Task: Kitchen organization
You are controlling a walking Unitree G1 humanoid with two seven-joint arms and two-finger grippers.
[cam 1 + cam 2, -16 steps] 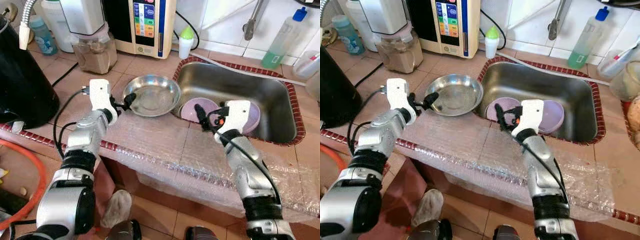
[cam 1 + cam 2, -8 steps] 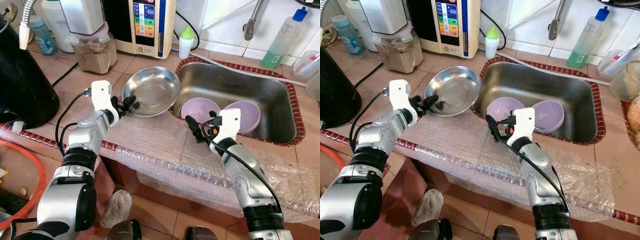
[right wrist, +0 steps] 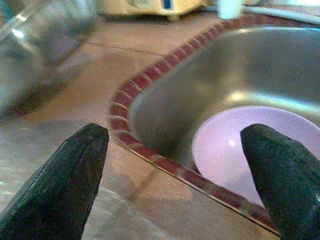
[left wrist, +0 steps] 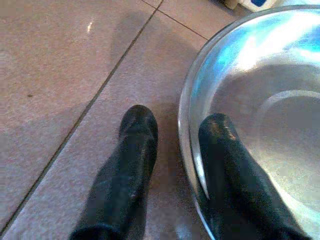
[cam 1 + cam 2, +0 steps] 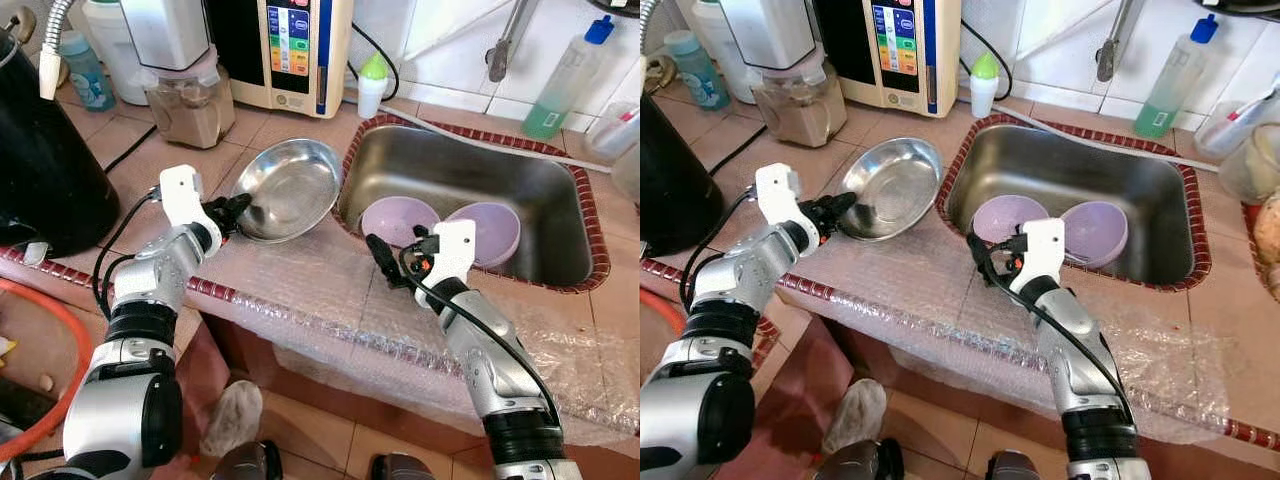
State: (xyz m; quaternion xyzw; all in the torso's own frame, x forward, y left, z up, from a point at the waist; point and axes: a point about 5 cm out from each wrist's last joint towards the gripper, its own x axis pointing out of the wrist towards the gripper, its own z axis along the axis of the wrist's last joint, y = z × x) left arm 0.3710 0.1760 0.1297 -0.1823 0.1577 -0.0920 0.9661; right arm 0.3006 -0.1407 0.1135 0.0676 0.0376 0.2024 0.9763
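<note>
Steel bowl point(image 5: 288, 188), rim between left hand's parted fingers, tilts; keep it level toward nine o'clock. Right hand point(image 3: 175, 150) gapes wide, empty.

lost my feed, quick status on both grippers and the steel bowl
Left gripper partly open around steel bowl rim, bowl tilted on counter. Right gripper open, empty, at sink edge near purple bowls. Nothing blocking.

A blender point(image 5: 185, 70) and a panelled appliance point(image 5: 295, 50) stood against the wall, a green bottle point(image 5: 565, 80) by the tap point(image 5: 503, 45) (bubble wrap point(image 5: 330, 300) draped the counter edge).
</note>
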